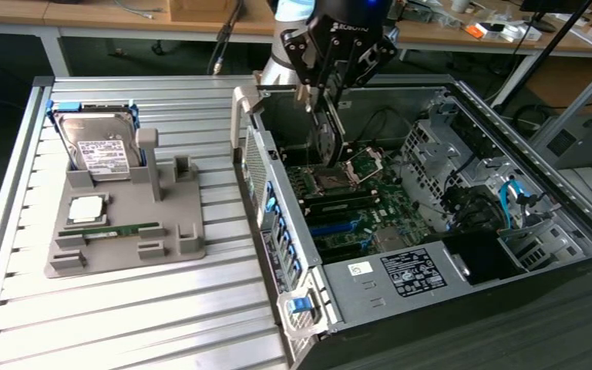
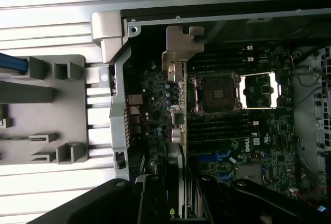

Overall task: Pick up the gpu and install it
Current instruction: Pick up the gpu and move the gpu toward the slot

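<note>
Arm: 1 arm reaches down from above over the open computer case, wrist pointing straight down into it
End effector: 2 dark fingers pinch the gpu from both flat sides, with the card clamped between them
Gpu: 1 card, hanging upright below the fingers inside the case; it is above the motherboard and whether it touches the board cannot be told
Gpu in the wrist view: seen edge-on, with the silvery bracket at the far end from the end effector
Holder: 1 grey moulded holder on the slatted table, to the exterior view's left of the case
Parts on holder: 1 hard drive leaning upright, 1 square processor chip lying flat, 1 green memory stick on its edge
Edges: the card hangs near the case wall on the exterior view's left, its bracket end towards the case's far rim
Neighbours: 1 processor socket with its frame lifted lies just beside the card
Open room: the drive cage and 1 blue cable sit well apart, on the exterior view's right
</note>
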